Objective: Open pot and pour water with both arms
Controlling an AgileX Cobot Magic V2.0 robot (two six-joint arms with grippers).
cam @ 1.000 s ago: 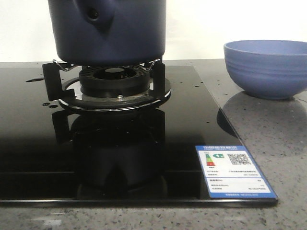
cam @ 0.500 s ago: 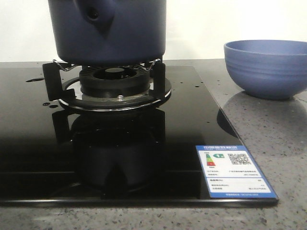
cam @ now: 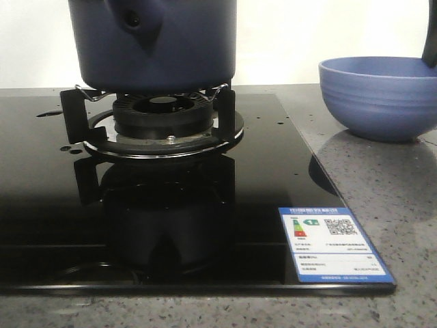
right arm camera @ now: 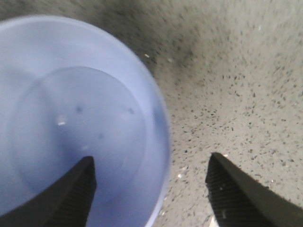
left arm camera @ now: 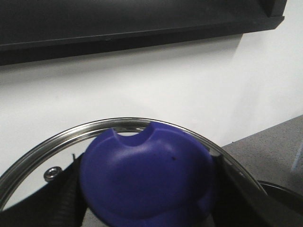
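The dark navy pot [cam: 153, 41] stands on the gas burner [cam: 164, 119], its handle socket [cam: 133, 20] facing the camera and its top cut off by the frame. My left gripper [left arm camera: 149, 198] is shut on the blue knob [left arm camera: 147, 175] of a glass lid with a steel rim [left arm camera: 94, 127]; black fingers [left arm camera: 66, 198] press both sides of the knob. My right gripper [right arm camera: 151, 160] is open and empty above the near rim of the light blue ribbed bowl [right arm camera: 71, 118]. A dark part of it shows at the front view's right edge [cam: 430, 41].
The black glass cooktop [cam: 259, 171] carries an energy label [cam: 334, 242] at its front right corner. The bowl [cam: 379, 96] sits on the speckled grey counter [cam: 382, 178] right of the cooktop. A white wall stands behind.
A dark part of my right gripper has come into the front view at the top right edge, above the bowl. The pot and bowl have not moved.
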